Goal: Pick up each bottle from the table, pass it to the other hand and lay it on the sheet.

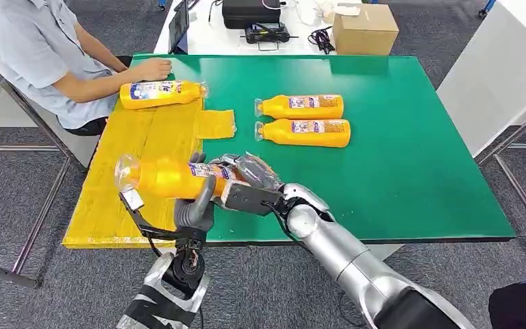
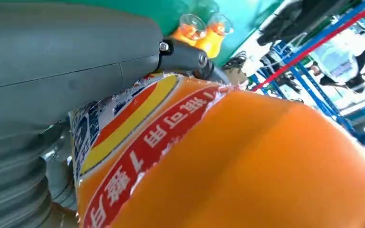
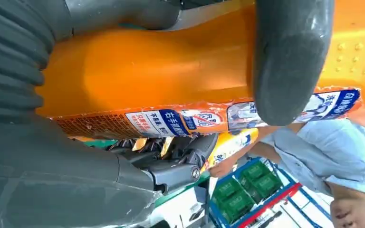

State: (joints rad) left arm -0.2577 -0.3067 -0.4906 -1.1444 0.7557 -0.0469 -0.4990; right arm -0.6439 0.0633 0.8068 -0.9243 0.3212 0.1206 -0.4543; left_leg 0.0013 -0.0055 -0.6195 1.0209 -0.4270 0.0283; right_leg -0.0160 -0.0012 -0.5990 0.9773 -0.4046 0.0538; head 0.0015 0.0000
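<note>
An orange bottle (image 1: 168, 177) hangs level over the table's front edge, its clear cap toward the yellow sheet (image 1: 130, 164). My left hand (image 1: 195, 205) grips its middle from below, and my right hand (image 1: 246, 175) holds its base end. In the right wrist view my thumb (image 3: 290, 61) lies across the bottle (image 3: 147, 71). The bottle's label (image 2: 138, 142) presses against my left hand (image 2: 52, 71). Two more orange bottles (image 1: 301, 106) (image 1: 305, 132) lie side by side on the green table (image 1: 397, 151). Another bottle (image 1: 161, 94) lies at the sheet's far end.
A person in a light blue shirt (image 1: 34, 48) sits at the far left, one hand (image 1: 152, 68) resting by the bottle on the sheet. A cardboard box (image 1: 364, 27) and a black case (image 1: 250, 12) stand on the white table behind.
</note>
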